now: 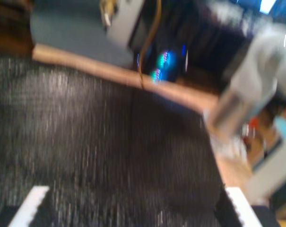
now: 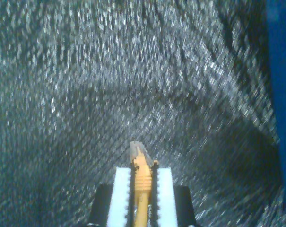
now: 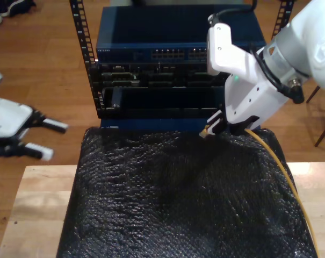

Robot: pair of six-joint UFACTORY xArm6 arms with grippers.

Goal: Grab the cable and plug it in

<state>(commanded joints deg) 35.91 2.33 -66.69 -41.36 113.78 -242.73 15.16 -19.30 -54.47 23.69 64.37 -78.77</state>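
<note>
Cable, yellow-orange, sits clamped between the white pads of my second gripper, clear plug sticking out past the fingertips. In the exterior view my second gripper is at the far edge of the black bubble-wrap mat, toward the exterior view's right, plug tip pointing at the equipment rack. Plug is near the rack but apart from it. Rest of cable trails back over the mat along the exterior view's right edge. My first gripper is at the exterior view's left, off the mat over the wood floor, jaws apart, holding nothing. First wrist view is blurry; white fingertips spread wide above the mat, the cable hanging in the distance. Mat lies on a wooden table.
</note>
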